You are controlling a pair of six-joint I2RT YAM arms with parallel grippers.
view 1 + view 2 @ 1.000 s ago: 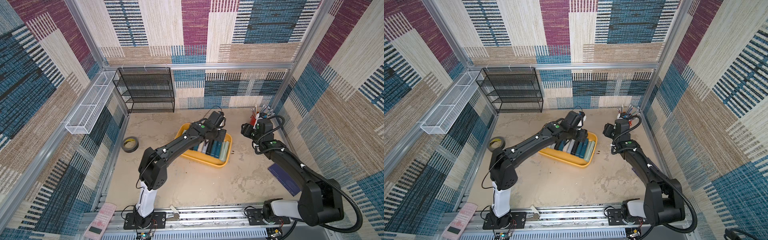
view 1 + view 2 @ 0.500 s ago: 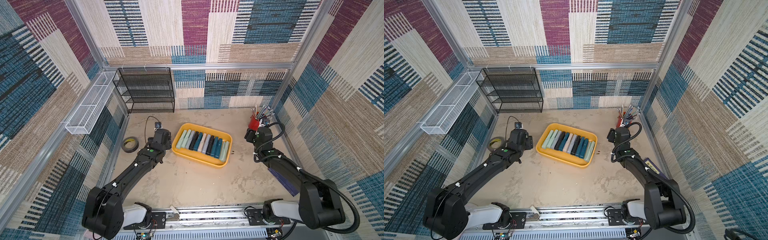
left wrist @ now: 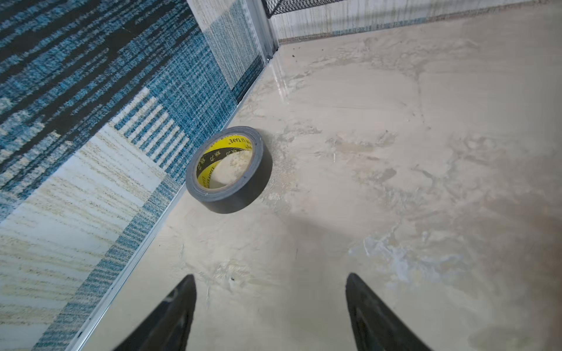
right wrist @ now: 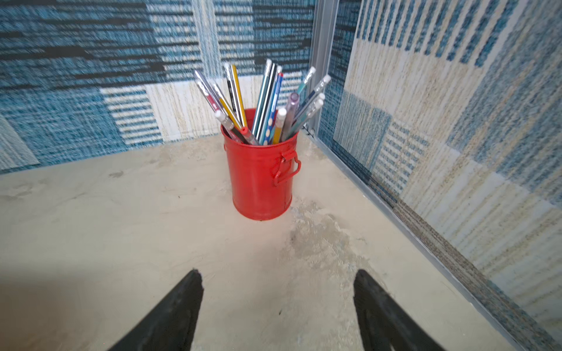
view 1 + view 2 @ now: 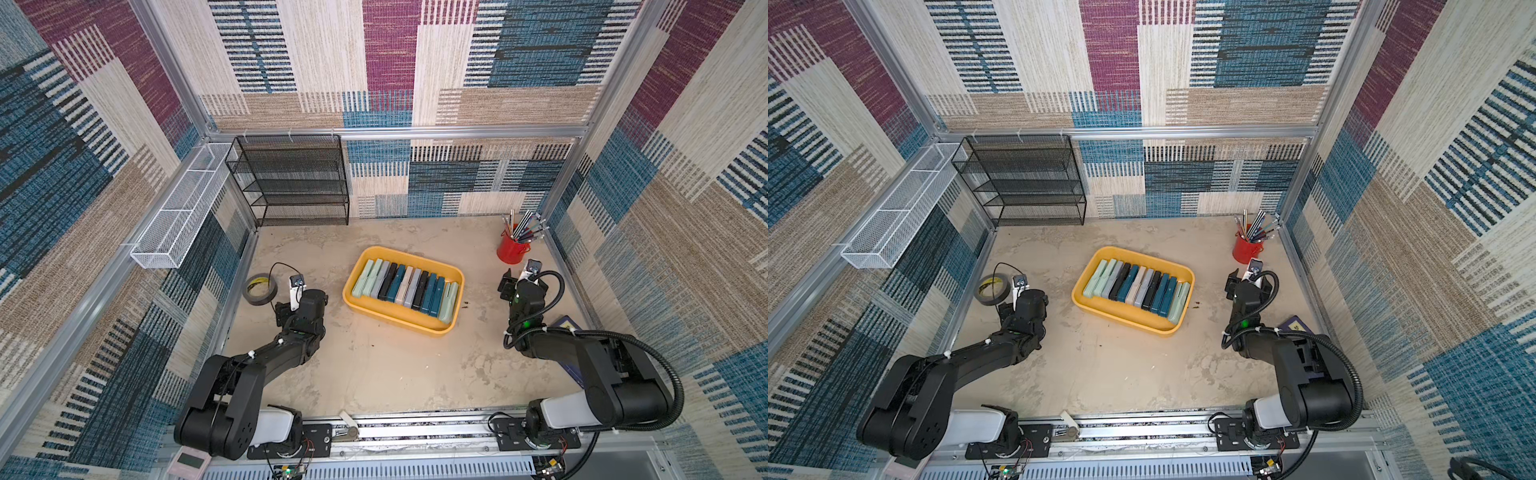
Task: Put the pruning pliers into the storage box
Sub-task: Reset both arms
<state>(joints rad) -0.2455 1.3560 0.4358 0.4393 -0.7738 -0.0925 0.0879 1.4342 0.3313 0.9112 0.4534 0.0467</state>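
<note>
pliers (image 5: pixel 405 291): side by side inside yellow box (image 5: pixel 395 323), mid surface (image 5: pixel 395 374) | left tool (image 3: pixel 270 276): jaws apart, near tape roll (image 3: pixel 240 194) by wall (image 3: pixel 91 121), well apart from box | right tool (image 4: pixel 278 272): jaws apart, facing red pencil cup (image 4: pixel 258 176) | black rack (image 5: pixel 299 183) at rear

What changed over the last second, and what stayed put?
The left gripper has pulled back from over the storage box to its own side, now open and empty by the tape roll. The right gripper has drawn back a little from the red pencil cup, open and empty. The box and its row of pruning pliers stayed put.
</note>
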